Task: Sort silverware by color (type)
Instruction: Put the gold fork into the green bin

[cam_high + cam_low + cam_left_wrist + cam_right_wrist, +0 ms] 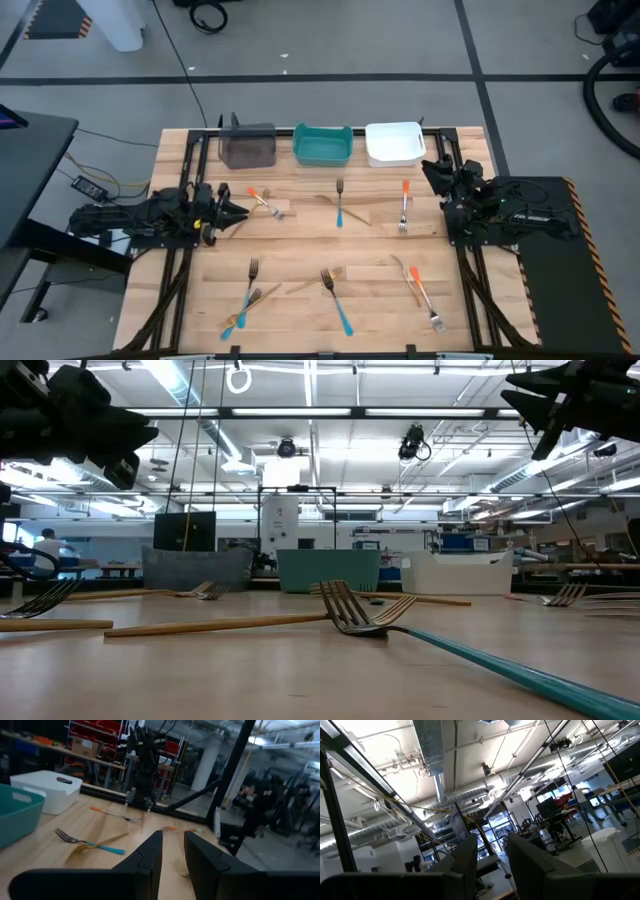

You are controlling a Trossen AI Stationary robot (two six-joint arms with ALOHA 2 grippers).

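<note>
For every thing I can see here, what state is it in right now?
Grey bin: upright, contents cannot tell.
Teal bin: upright, empty.
White bin: upright, empty.
Silverware: all loose on the table, none in a bin.
Left gripper: narrowly open, holding nothing, near an orange-handled fork.
Right gripper: narrowly open, holding nothing, raised, beside the white bin.

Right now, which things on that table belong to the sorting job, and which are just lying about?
For the job:
orange-handled forks
blue-handled forks
gold utensils

Just there:
grey bin, teal bin and white bin, all without silverware
black cable on the floor
</note>
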